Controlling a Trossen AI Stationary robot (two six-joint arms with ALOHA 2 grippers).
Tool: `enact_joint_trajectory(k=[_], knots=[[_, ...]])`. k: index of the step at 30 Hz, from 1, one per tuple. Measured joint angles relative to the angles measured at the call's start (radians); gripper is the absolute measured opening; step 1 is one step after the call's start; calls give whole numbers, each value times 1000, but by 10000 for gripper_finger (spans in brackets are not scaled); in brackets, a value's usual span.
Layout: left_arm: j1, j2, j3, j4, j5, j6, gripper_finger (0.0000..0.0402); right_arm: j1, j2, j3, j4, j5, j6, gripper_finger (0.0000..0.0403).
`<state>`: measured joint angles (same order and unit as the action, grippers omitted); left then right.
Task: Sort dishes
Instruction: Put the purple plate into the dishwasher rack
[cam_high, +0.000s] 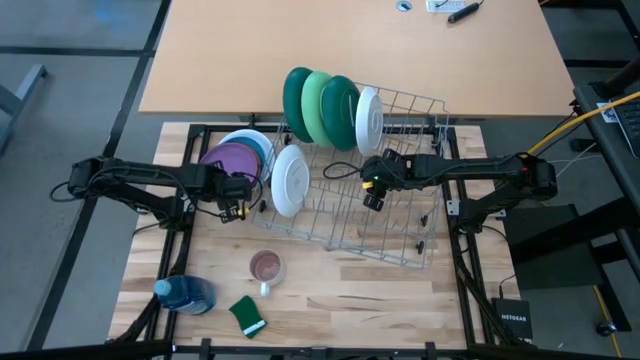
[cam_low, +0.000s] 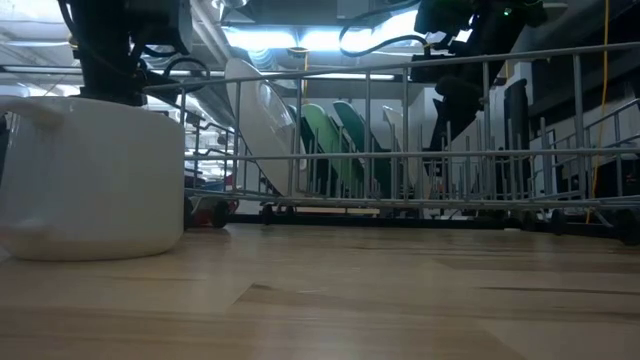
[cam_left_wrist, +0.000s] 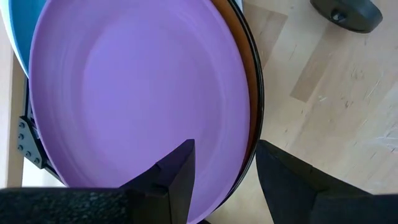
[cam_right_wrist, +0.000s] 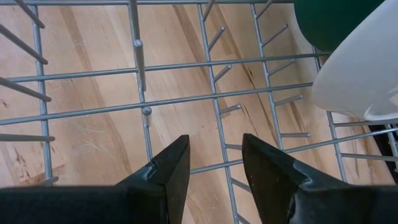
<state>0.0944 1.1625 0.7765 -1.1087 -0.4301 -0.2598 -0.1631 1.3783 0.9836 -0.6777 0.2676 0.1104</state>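
A wire dish rack (cam_high: 375, 215) sits slanted across the middle of the wooden tabletop (cam_high: 330, 300). At its far end four plates stand on edge in a row: a dark green plate (cam_high: 297, 100), a light green plate (cam_high: 318, 105), another dark green plate (cam_high: 340, 110) and a white plate (cam_high: 368, 118). One more white plate (cam_high: 290, 180) stands upright at the rack's left edge, well apart from that row. The stretch of rack between them is bare tines with wood showing through.

The right gripper (cam_high: 372, 190) hangs over that bare stretch, its fingers (cam_right_wrist: 168, 174) parted and holding nothing, with the nearest white plate's rim just to one side in the wrist view.

Left of the rack lies a flat stack topped by a purple plate (cam_high: 235, 160), with a blue plate (cam_high: 262, 145) showing under its far edge. The left gripper (cam_high: 235, 208) is at the stack's near rim; its parted fingers (cam_left_wrist: 177, 177) straddle the edge of the purple plate, one over its face and one outside the dark rim beneath. I cannot tell whether they touch it. How many plates lie under the purple one is hidden; only orange, black, blue and white edges peek out.

Nearer the front edge stand a small mug (cam_high: 266, 267), a blue bottle (cam_high: 185, 294) and a green sponge (cam_high: 247, 315), with open wood around them.
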Motion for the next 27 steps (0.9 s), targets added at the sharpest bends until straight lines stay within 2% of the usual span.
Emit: enact_joint_trajectory(k=[4,15,27], knots=[[0,0,0,42,0,-43,156,0,0,0,0,0,0,152],[0,11,-14,54,0,-41,156,0,0,0,0,0,-5,152],[56,131,-14,53,3,-39,156,0,0,0,-2,0,-4,152]])
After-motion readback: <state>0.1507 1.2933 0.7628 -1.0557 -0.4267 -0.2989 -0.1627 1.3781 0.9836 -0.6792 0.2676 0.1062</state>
